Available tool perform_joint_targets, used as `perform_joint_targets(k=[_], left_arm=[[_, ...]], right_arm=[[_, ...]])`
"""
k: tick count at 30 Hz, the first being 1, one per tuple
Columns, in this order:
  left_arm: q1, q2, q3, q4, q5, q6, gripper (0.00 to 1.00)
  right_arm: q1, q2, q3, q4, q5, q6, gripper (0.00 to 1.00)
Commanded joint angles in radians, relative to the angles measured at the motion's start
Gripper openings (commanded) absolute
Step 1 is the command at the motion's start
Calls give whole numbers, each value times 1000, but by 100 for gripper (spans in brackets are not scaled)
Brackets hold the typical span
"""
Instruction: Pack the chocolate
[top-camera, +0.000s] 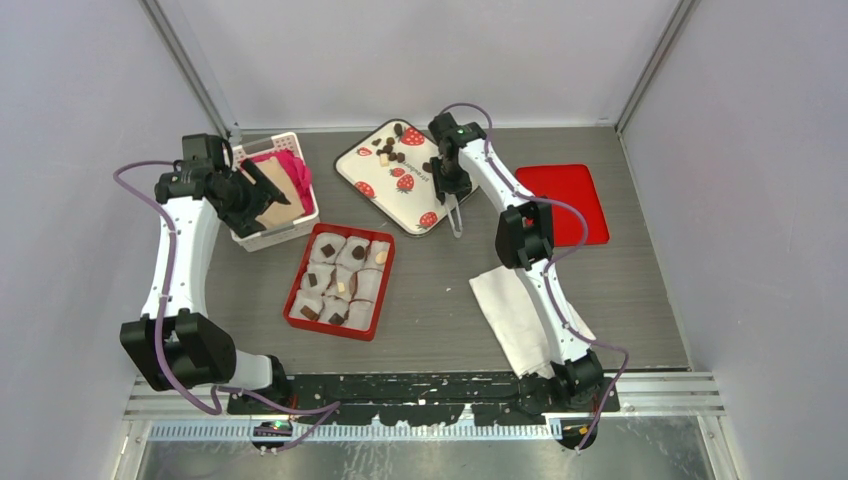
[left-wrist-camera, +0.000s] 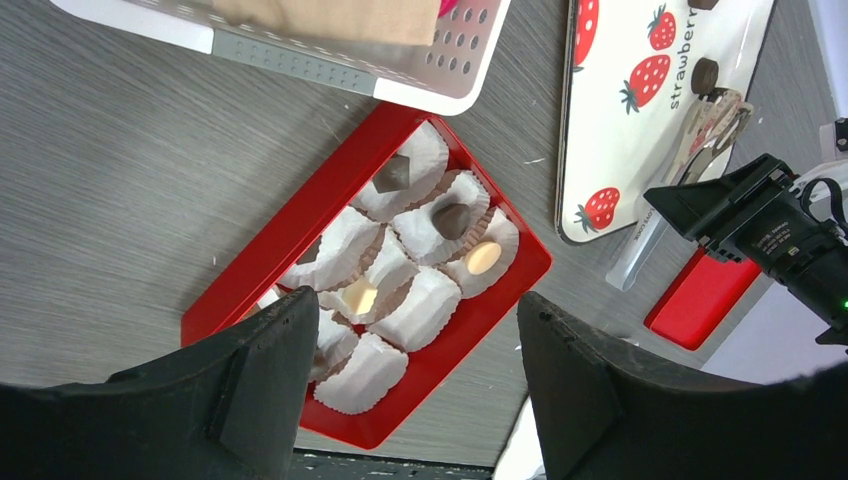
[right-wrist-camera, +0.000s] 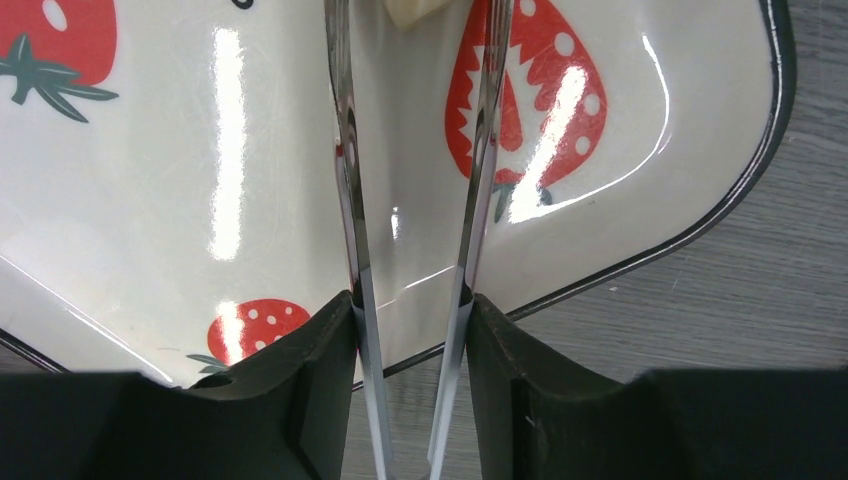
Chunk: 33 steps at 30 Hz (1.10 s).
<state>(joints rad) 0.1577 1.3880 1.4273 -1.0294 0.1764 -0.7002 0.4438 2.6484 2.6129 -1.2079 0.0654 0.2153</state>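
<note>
Grey table (top-camera: 430, 290), bearing from largest to smallest: a white tray (top-camera: 385, 202) printed with strawberries at the far centre; a white cloth (top-camera: 510, 300) on the near right; a red box (top-camera: 298, 272) at the centre, lined with white paper cups (top-camera: 362, 285); a white basket (top-camera: 270, 238) on the far left; and a flat red lid (top-camera: 575, 195) on the far right.

My left gripper (top-camera: 252, 195) hangs over the basket, jaws apart and holding nothing. My right gripper (right-wrist-camera: 410, 310) is over the tray's near corner, jaws clamped on metal tongs (right-wrist-camera: 350, 200), whose arms stand apart.

The chocolate (top-camera: 390, 150) lies loose on the tray's far end. Several pieces sit in cups in the box. One pale piece shows between the tongs' arms; whether it is gripped I cannot tell.
</note>
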Motion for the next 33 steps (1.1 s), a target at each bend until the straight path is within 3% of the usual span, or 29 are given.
perform_joint_targets(k=[1, 9, 21, 33], left_arm=[[9, 2, 50, 8, 3, 14, 73], [10, 1, 43, 16, 4, 14, 73], [21, 0, 31, 29, 23, 17, 73], [22, 0, 29, 32, 35, 24, 73]], right_arm=[[6, -97, 9, -35, 7, -17, 34], [13, -195, -51, -35, 2, 20, 26], [30, -454, -403, 19, -51, 6, 20], [254, -615, -538, 8, -155, -17, 20]])
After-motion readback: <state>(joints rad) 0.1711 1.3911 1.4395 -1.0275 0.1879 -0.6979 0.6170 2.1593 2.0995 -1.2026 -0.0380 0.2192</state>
